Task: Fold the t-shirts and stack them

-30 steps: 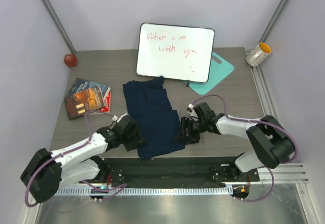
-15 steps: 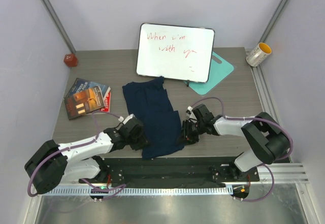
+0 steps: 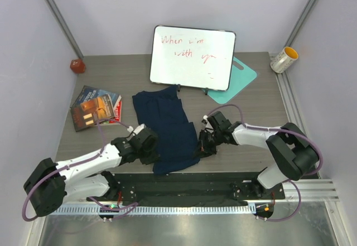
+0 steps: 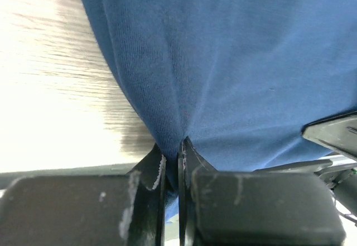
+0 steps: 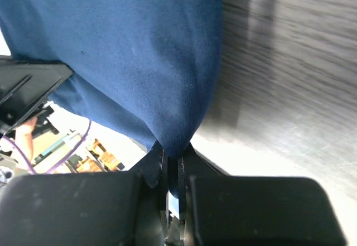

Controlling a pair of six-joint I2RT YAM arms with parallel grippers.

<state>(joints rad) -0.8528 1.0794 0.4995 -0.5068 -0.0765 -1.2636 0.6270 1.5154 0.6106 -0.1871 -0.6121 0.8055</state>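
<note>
navy fabric fills both wrist views. the t-shirt (image 3: 166,126) lies lengthwise in the middle of the grey surface (image 3: 262,117). its far end is just in front of the whiteboard (image 3: 192,57) and its near end is at the near edge of the surface, between the two arms. it reads as a long narrow panel rather than a spread garment, with no sleeve plainly sticking out, so the side folds look to be in place. i cannot tell how many layers there are.

the left gripper (image 3: 148,145) is pinched tight on the shirt's left edge near the near end. in its wrist view the jaws are all but touching, with a tuck of cloth drawn up between them. the right gripper (image 3: 204,144) does the same on the right edge, jaws closed on a small peak of fabric. the two grips sit roughly level with each other across the shirt.

as a judgement, the task is in its early-to-middle part. this one shirt is narrowed but not yet folded end over end, and the paired grip near the near end suits carrying that end toward the far one. no second shirt and no stack shows in any view, so the stacking is all left to do. the teal board (image 3: 241,80), the books (image 3: 93,107) and the cup (image 3: 284,59) lie apart from the shirt.
</note>
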